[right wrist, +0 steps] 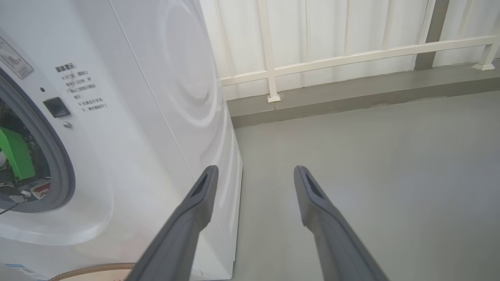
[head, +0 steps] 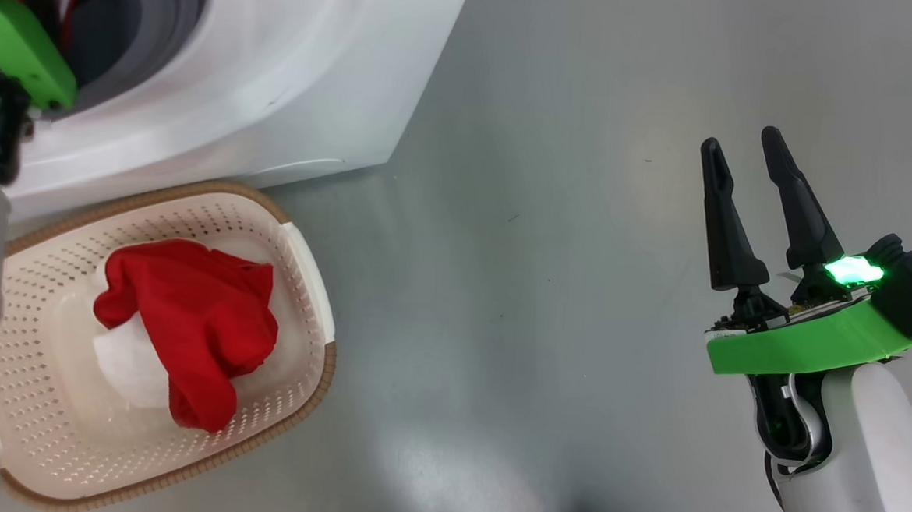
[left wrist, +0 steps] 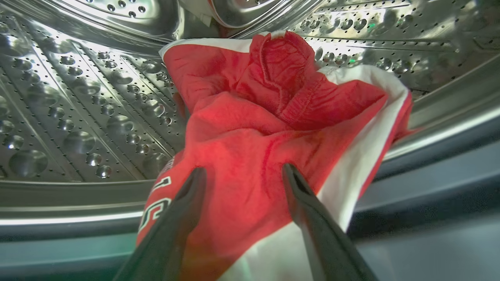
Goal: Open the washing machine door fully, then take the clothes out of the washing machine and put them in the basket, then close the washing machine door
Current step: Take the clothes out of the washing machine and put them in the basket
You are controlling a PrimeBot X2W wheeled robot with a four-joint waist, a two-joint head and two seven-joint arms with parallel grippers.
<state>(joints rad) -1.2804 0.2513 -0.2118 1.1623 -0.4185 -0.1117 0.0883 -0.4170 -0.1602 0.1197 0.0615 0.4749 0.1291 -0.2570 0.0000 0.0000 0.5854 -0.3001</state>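
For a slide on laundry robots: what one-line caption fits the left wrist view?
Open left hand poised at a red-and-white garment in the perforated steel drum.

Between the jaws of my left gripper [left wrist: 243,168] the clothes [left wrist: 250,117] are soft, matt red cloth with white panels and a stitched hem. Beyond those jaws the drum [left wrist: 78,117] is polished steel, mirror-bright and dimpled. Left of my right gripper [right wrist: 256,168], the washing machine [right wrist: 156,97] has a smooth, glossy white shell and a dull grey rubber gasket [right wrist: 62,164]. The basket [head: 40,289] looks like matt cream perforated plastic. Ahead of the right jaws, the floor [right wrist: 371,156] is smooth grey with a faint sheen.
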